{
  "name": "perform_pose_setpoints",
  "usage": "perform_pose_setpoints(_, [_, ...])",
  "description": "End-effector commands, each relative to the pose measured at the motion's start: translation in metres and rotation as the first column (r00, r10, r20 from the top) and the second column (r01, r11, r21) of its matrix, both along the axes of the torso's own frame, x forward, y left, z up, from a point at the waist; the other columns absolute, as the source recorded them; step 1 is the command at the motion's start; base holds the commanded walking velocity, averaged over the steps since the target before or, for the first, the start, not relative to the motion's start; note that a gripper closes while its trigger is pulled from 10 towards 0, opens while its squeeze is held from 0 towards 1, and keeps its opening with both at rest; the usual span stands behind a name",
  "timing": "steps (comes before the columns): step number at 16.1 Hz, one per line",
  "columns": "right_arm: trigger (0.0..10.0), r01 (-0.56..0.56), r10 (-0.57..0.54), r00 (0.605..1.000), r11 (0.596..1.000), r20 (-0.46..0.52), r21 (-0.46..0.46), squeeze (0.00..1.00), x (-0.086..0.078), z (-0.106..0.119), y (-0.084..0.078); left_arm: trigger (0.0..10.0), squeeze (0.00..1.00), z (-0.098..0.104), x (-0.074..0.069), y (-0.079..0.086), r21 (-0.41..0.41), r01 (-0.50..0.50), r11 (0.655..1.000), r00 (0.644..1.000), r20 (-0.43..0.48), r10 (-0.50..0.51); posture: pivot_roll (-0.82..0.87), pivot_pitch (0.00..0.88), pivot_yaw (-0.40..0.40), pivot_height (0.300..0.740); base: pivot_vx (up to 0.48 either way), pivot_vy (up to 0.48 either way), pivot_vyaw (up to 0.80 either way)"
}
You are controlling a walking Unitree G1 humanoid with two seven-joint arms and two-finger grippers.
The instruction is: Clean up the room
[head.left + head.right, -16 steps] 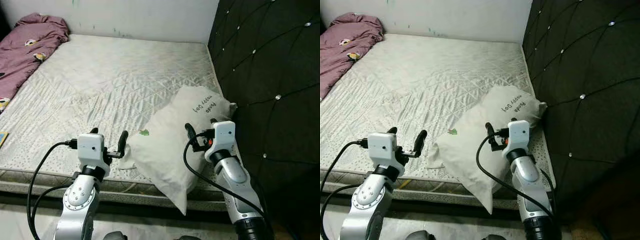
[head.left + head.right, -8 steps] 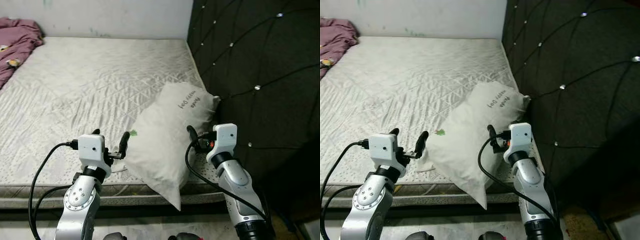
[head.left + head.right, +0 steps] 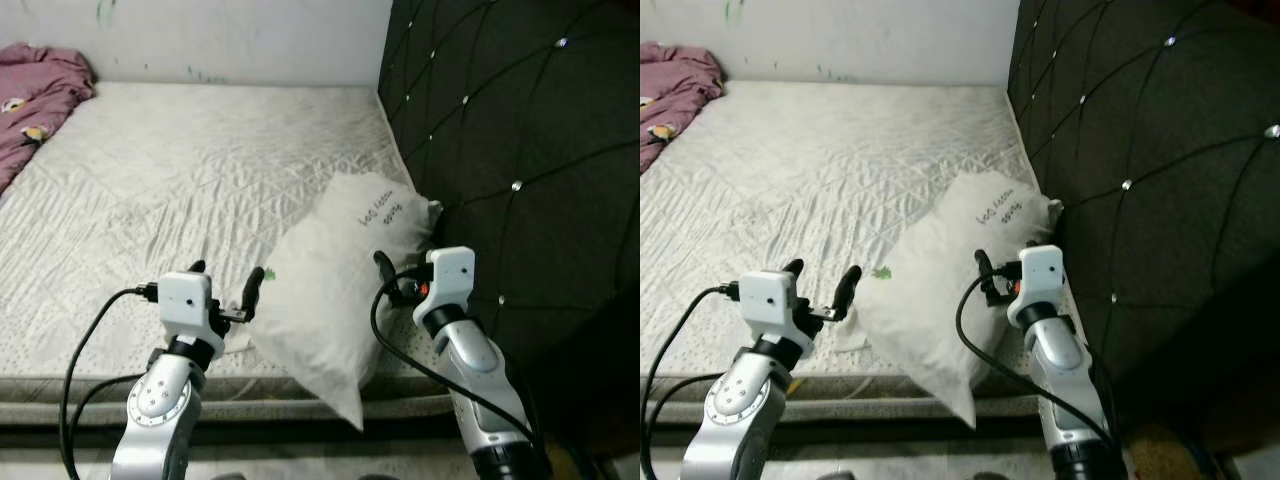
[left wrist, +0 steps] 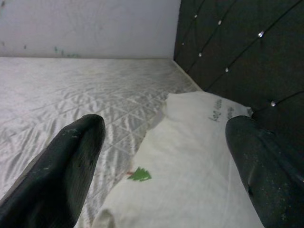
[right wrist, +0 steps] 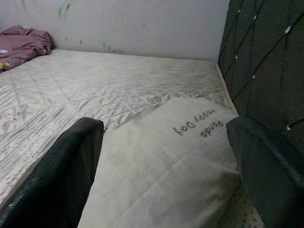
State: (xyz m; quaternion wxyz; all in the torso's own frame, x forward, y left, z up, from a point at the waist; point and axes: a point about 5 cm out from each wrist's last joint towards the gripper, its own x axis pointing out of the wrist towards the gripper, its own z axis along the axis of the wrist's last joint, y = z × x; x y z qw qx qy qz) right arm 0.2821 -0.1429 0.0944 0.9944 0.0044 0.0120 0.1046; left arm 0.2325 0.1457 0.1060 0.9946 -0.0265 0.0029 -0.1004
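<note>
Between both spread grippers (image 3: 223, 285) (image 3: 402, 272), the pillow (image 3: 335, 280)

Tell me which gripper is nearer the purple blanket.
Left. The left gripper hovers at the mattress's near edge, beside the pillow, on the side toward the blanket in the far left corner. The right gripper is over the pillow's other side, by the headboard.

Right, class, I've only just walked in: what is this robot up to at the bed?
The robot stands at the edge of a bare mattress, both arms raised towards a white pillow that lies by the dark tufted headboard, one corner hanging over the edge. The left gripper and right gripper are open on either side of the pillow, neither holding it. A purple blanket lies crumpled at the far corner.
</note>
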Motion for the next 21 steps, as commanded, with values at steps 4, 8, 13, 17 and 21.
perform_pose_setpoints(4, [10.0,0.01,-0.01,1.0,1.0,0.015,-0.005,0.0,0.0023,0.0057,-0.0022,10.0,0.0,0.0009,0.0017,0.0026,0.017,-0.02,1.0,1.0,-0.006,0.02,0.02,0.04,-0.007,0.74,0.16,0.0,0.0])
perform_pose_setpoints(8, [10.0,0.015,-0.015,1.0,1.0,0.015,-0.007,0.0,0.0021,0.0055,-0.0027,10.0,0.0,0.0007,0.0025,0.0039,0.022,-0.034,0.999,0.999,-0.005,0.034,0.03,0.04,-0.006,0.74,0.0,0.0,0.0])
perform_pose_setpoints(13, [10.0,0.015,-0.015,1.0,1.0,0.017,-0.001,0.0,0.0014,0.0057,-0.0028,10.0,0.0,0.0001,0.0022,0.0047,0.013,-0.045,0.999,0.999,-0.011,0.045,0.03,0.041,-0.007,0.74,0.0,0.0,0.0])
perform_pose_setpoints(17, [10.0,0.007,-0.007,1.0,1.0,0.015,0.005,0.0,0.0013,0.0053,-0.0024,10.0,0.0,-0.0003,0.0026,0.0051,0.025,-0.054,0.998,0.998,-0.014,0.054,0.03,0.04,-0.009,0.74,0.0,0.0,0.0])
perform_pose_setpoints(21, [10.0,0.001,-0.001,1.0,1.0,0.012,0.003,0.0,0.0009,0.0048,-0.0023,10.0,0.0,-0.0009,0.0027,0.0044,0.029,-0.054,0.998,0.998,-0.016,0.054,0.03,0.036,-0.011,0.731,0.0,0.0,0.0])
